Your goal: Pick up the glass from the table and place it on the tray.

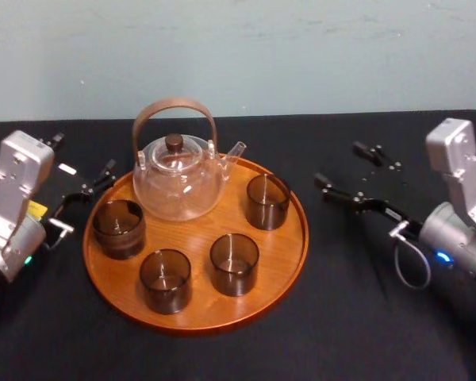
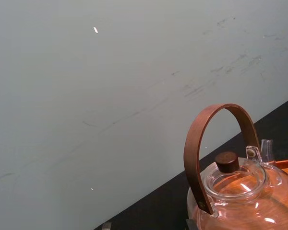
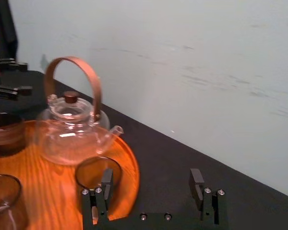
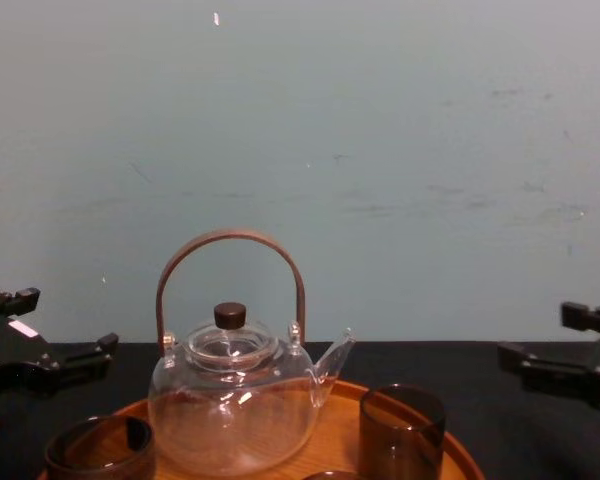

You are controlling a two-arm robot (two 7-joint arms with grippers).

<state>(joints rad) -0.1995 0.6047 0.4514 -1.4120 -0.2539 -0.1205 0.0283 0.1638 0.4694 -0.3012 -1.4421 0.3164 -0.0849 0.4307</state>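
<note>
The right gripper (image 1: 339,164) is held spread wide with nothing between its fingers, poised over the table (image 1: 365,317) off the right side of the tray (image 1: 300,238). To its left the right-hand glass (image 1: 268,201) is found upright, just inside the tray's right rim, and it is standing on the wood, not on the black top. In the right wrist view that same glass is partly covered by one finger (image 3: 107,181).

Across the tray, the left gripper (image 1: 79,156) is spread too, and empty, hung just beside the left rim with the left-hand glass (image 1: 119,228) near it. A front-left glass (image 1: 165,279) and a front-right glass (image 1: 234,263) are set upright toward the near rim, and the teapot (image 1: 178,178) is parked behind them all.

Every glass that can be made out is already on the tray, so the placing is judged done. If one more were called for, the right gripper would be the nearer to that side.

The front glasses are cut off in the chest view. A dark glass on the black table beside the arms would be hard to make out.
</note>
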